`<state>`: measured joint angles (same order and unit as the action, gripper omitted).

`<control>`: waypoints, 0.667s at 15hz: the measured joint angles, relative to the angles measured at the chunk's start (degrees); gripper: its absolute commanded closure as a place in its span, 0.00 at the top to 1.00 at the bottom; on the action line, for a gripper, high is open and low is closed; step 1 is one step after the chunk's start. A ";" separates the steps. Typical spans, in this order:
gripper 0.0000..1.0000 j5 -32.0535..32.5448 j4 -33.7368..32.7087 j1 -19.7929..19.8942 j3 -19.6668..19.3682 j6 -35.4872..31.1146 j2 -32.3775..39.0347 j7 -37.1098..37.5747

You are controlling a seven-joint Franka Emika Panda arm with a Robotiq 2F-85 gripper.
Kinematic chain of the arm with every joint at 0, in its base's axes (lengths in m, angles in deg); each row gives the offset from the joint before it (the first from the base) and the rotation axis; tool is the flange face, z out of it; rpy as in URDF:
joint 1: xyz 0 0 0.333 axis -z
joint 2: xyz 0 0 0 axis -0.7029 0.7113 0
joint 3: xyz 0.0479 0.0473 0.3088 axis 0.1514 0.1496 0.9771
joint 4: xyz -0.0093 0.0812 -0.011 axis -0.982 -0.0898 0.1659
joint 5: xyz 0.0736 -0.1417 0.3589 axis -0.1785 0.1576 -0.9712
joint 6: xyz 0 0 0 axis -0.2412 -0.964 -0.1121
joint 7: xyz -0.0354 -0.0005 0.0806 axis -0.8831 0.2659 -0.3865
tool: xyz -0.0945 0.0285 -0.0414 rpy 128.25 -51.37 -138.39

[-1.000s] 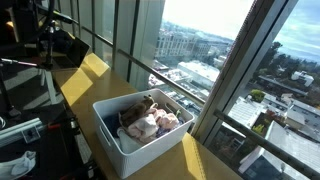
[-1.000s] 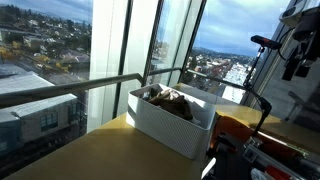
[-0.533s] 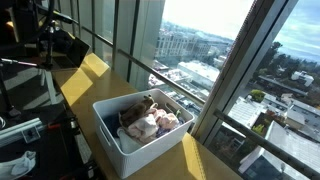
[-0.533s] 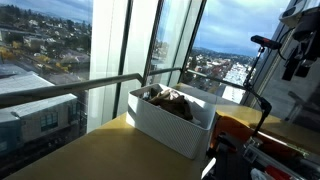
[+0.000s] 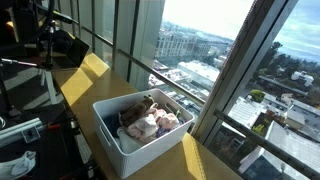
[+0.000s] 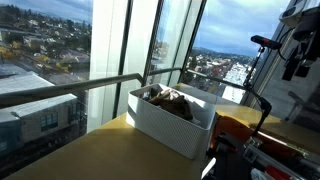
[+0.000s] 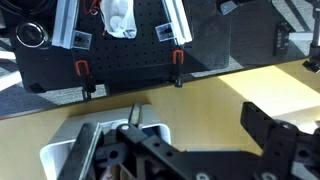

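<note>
The fingers (image 7: 268,130), black and jointed, rise from the bottom edge of the wrist view. They stand spread wide with nothing between them but bare tan wooden surface (image 7: 215,95).

At the lower left of that view, just beside the fingers, sits a white rounded rim that looks to be a corner of the white rectangular plastic bin (image 7: 70,152). In both exterior views the bin (image 5: 150,155) (image 6: 165,125) stands on the surface near the tall window glass (image 6: 110,40), at mid-frame. It is filled with a heap of pale pink and brown soft-looking items (image 5: 150,122) (image 6: 168,97); what they are is too small to tell.

A black perforated board (image 7: 130,50) fills the upper part of the wrist view.

The bin probably is light, with stiff, smooth, thin walls that could slip; the rim of one wall seems the surest hold. The heap looks limp and yielding, so a pinch on a raised fold near the top would likely serve best.
</note>
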<state>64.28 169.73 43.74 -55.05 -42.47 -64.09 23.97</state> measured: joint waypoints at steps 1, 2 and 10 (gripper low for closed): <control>1.00 0.00 0.00 0.00 0.00 0.00 0.00 0.00; 1.00 0.00 0.00 0.00 0.00 0.00 0.00 0.00; 1.00 0.01 0.03 0.03 0.07 -0.45 0.26 -0.18</control>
<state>64.28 169.77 43.77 -54.98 -42.92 -63.83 23.80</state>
